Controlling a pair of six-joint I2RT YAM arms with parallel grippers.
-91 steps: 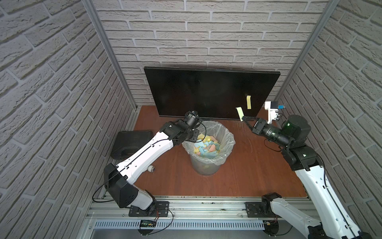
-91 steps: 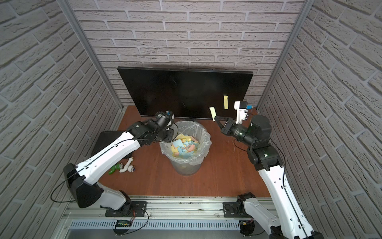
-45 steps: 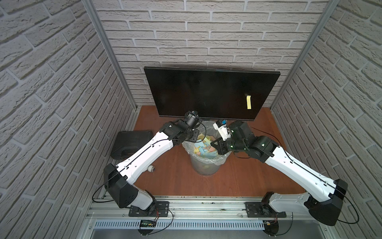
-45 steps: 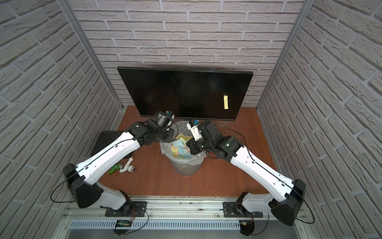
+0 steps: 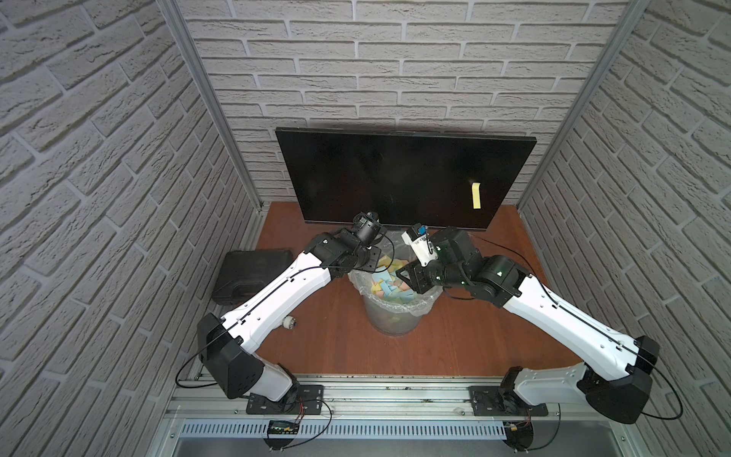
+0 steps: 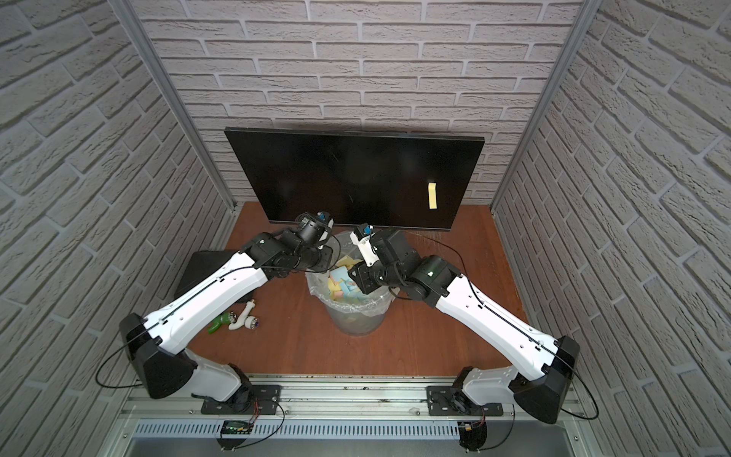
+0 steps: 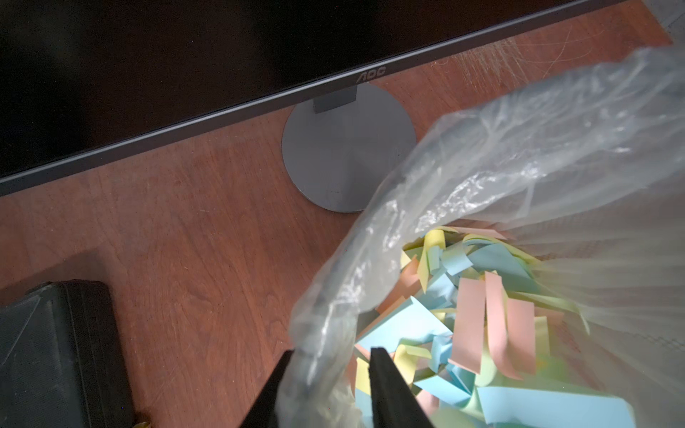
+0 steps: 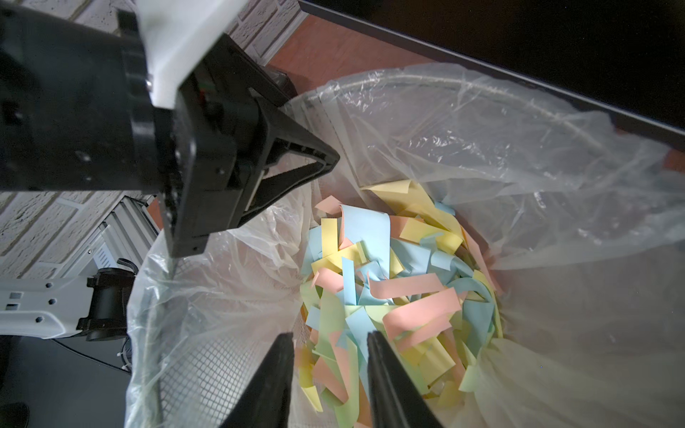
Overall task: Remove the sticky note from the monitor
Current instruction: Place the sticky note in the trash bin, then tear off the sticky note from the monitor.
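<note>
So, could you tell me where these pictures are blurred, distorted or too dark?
Both top views: the wide lens splays the brick walls, but the yellow sticky note is crisp. Left wrist view: the bin liner at the fingers is soft. Right wrist view: the monitor is almost black and the paper strips are sharp.

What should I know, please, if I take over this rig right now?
Grippers: the left gripper has its jaws open astride the lined rim of the bin. The right gripper has its jaws open and empty, above the bin's mouth.
Things: the monitor stands at the back. One yellow sticky note is on its screen, on the right arm's side.
Done: the bin holds a heap of coloured paper notes.
Left: peel the yellow sticky note off the screen, probably with the right arm, and drop it in the bin.
</note>
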